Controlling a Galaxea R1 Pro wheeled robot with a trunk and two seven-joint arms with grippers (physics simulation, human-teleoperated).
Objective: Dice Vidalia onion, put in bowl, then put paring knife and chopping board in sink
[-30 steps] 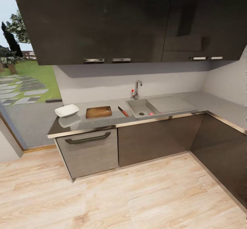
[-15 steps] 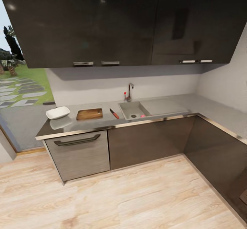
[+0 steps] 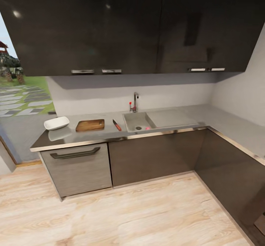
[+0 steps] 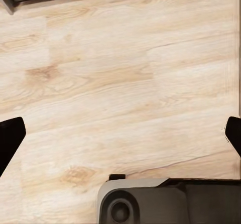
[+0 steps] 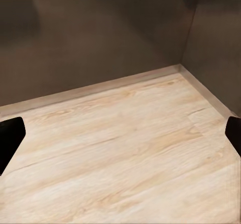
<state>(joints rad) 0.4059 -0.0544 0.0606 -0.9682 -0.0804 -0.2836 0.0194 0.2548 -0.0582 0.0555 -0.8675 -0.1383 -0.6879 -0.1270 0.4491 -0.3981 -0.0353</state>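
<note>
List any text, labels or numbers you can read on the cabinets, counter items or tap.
None: no readable text in any view.
The cabinets, bowl, board, knife and tap carry no lettering, labels or numbers.

head camera faces the countertop point(image 3: 92, 137) from afar; both wrist cameras overlook floor point(image 4: 125, 83).
</note>
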